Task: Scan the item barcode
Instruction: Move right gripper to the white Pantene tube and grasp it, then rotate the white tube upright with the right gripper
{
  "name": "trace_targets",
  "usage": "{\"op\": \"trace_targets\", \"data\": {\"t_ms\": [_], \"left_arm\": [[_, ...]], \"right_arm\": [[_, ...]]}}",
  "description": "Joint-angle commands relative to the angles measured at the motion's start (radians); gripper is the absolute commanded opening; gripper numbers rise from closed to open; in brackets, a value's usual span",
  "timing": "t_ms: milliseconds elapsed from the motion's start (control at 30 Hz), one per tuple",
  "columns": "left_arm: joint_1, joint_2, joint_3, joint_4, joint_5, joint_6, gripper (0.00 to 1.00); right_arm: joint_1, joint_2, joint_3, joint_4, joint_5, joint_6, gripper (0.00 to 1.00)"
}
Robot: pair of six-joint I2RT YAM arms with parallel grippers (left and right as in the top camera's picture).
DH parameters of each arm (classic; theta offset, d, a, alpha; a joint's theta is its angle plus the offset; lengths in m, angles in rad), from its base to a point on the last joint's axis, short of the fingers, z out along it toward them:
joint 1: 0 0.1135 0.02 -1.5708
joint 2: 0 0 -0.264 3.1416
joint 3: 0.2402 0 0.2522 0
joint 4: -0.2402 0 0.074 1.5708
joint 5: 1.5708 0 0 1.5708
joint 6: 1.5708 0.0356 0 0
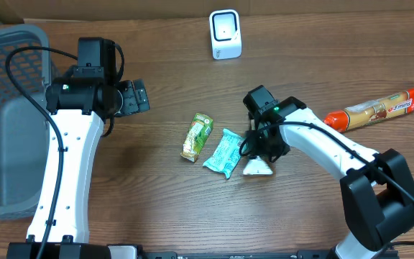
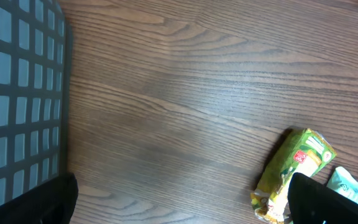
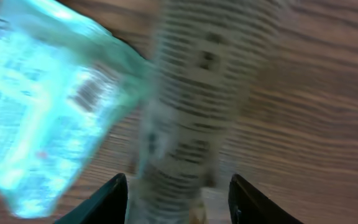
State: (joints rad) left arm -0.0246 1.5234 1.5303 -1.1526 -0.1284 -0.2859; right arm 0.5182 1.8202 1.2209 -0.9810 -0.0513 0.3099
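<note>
White packet [image 3: 191, 106] badly blurred in wrist view, mostly hidden under right gripper [image 1: 261, 160] overhead. Long axis runs straight out betw. its fingers. Jaws straddle it, grip unclear. Left gripper [image 1: 138, 96] jaws wide apart.

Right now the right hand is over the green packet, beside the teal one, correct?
No. The right hand is over the white packet, beside the teal packet; the green packet lies on the teal one's other side, as the overhead view shows.
</note>
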Motion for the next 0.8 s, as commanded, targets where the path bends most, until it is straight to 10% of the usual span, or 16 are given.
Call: {"op": "trace_targets", "data": {"t_ms": [0, 767], "left_arm": [[-0.002, 0.003, -0.006, 0.002, -0.01, -0.006, 1.0], [-0.002, 0.003, -0.006, 0.002, -0.01, -0.006, 0.99]], "right_arm": [[-0.036, -0.023, -0.005, -0.01, 0.084, 0.007, 0.53], [-0.143, -0.023, 0.071, 0.029, -0.107, -0.134, 0.54]]}}
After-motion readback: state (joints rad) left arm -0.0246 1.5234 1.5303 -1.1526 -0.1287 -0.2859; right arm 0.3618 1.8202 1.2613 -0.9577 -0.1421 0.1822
